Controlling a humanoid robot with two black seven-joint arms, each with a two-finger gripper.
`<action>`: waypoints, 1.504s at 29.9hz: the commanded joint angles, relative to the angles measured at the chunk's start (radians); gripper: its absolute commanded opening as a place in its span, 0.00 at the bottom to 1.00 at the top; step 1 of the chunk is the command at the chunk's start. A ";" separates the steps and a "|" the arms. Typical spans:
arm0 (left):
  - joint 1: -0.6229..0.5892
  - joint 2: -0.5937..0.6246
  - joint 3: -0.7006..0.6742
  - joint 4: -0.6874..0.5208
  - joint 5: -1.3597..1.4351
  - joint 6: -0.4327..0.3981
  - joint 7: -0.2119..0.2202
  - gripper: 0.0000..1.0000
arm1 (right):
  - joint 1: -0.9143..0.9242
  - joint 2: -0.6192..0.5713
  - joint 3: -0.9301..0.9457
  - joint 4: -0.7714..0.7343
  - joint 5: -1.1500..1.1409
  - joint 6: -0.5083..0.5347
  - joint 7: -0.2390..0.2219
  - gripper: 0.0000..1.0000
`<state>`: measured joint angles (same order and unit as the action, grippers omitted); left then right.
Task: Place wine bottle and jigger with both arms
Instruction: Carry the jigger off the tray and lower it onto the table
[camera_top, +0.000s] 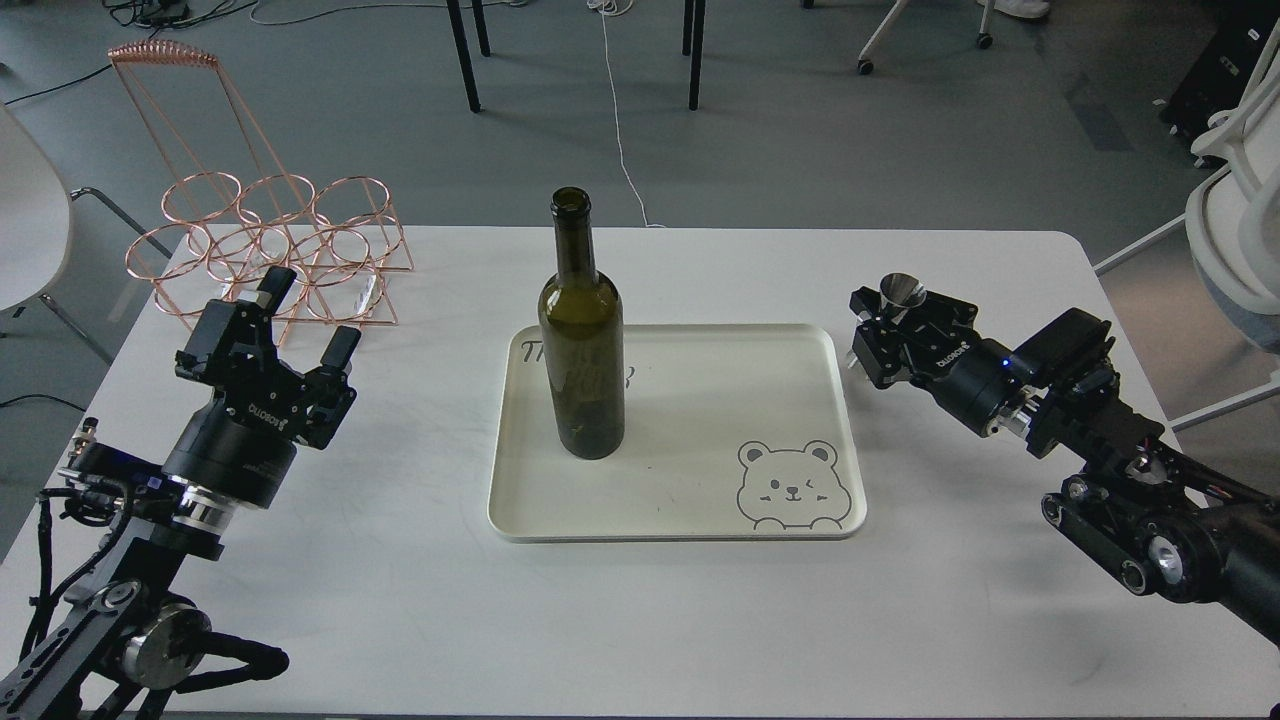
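Bottle (583, 330) first: your tall dark green wine bottle stands upright on the left part of a cream tray (700, 525) with a cartoon bear printed in its near right corner. Its long axis is vertical, open mouth up, and nothing touches it.

Your left gripper (305, 320) sits well to the left of the bottle, above the white table (400, 600), fingers spread apart and holding nothing. A copper wire rack (270, 240) stands just behind that gripper.

Your right gripper (893, 318) is off the tray's right edge, well apart from the bottle. The small steel jigger (902, 292) sits at its tip with the wide cone mouth facing up. The fingers appear closed on the jigger's lower half, though the dark parts there make the contact hard to confirm.

From this gripper the free tray surface lies to its left and slightly nearer you. The bottle looks already placed, so the coming move likely belongs to your right arm: carry the jigger leftward over the tray rim and set it down upright, clear of the bottle.
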<state>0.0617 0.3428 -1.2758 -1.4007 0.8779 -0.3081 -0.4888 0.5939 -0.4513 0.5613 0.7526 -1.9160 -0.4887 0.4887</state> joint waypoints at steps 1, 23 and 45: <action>0.000 -0.001 0.001 0.000 0.000 0.000 0.000 0.98 | -0.011 -0.050 0.000 -0.012 0.055 0.000 0.000 0.13; 0.001 -0.001 0.003 -0.018 0.000 0.001 0.000 0.98 | -0.057 -0.014 -0.043 -0.220 0.087 0.000 0.000 0.17; 0.000 0.001 0.003 -0.020 0.000 0.000 0.000 0.98 | -0.066 -0.033 -0.046 -0.197 0.106 0.000 0.000 0.69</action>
<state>0.0614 0.3436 -1.2732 -1.4205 0.8774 -0.3084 -0.4887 0.5317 -0.4702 0.5158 0.5444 -1.8234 -0.4887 0.4889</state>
